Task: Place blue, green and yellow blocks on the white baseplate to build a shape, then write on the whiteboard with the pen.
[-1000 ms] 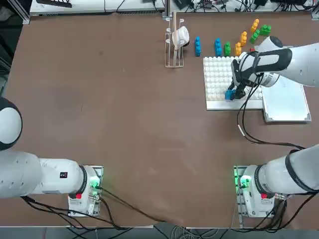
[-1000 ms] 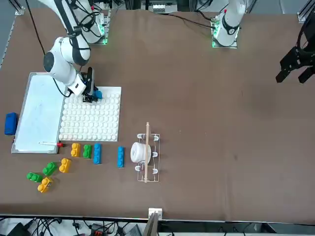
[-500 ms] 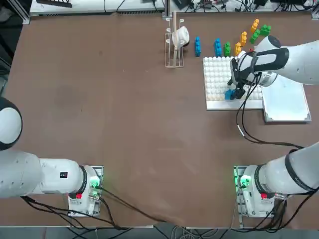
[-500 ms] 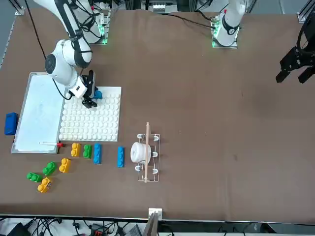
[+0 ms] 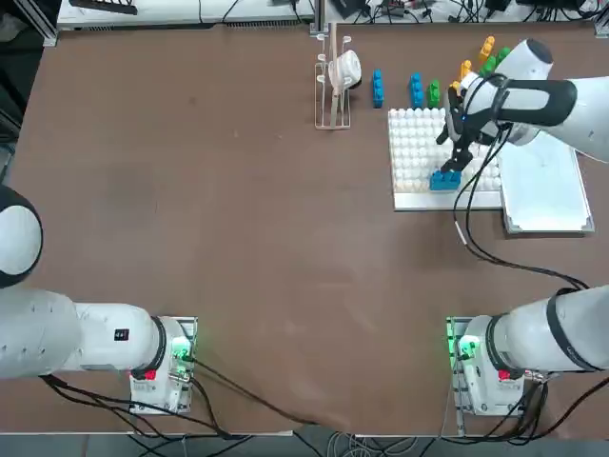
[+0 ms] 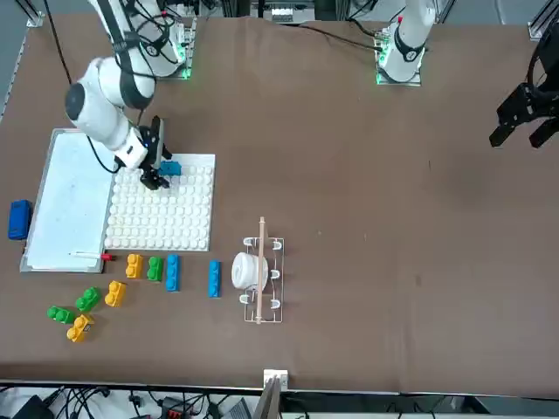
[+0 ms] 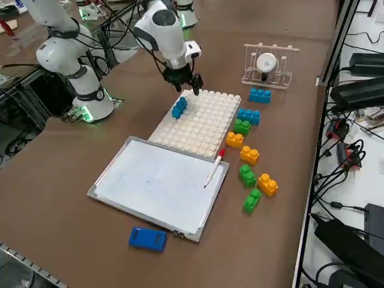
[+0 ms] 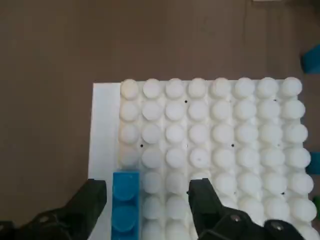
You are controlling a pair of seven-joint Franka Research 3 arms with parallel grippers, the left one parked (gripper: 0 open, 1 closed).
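1. A wire rack holding a white roll stands on the brown surface, left of everything else in the top view.
2. A lone bright blue studded brick lies just right of the rack, then a second blue brick and a green brick, all along the far edge of the plate.
3. The square white studded baseplate lies flat; one blue brick sits on it at its near edge, about midway along.
4. The right gripper hangs above the baseplate, just past that blue brick, its jaws spread wide and holding nothing; in the wrist view the brick stands between the two dark fingers, touching neither.
5. More orange-yellow and green bricks lie loose on the surface beyond the plate, partly hidden by the arm in the top view.
6. The smooth silver-framed whiteboard lies touching the plate's right side.
7. The thin pale pen with a red end rests on the whiteboard's far edge.
8. A chunky blue eraser lies just beyond the whiteboard's right edge.
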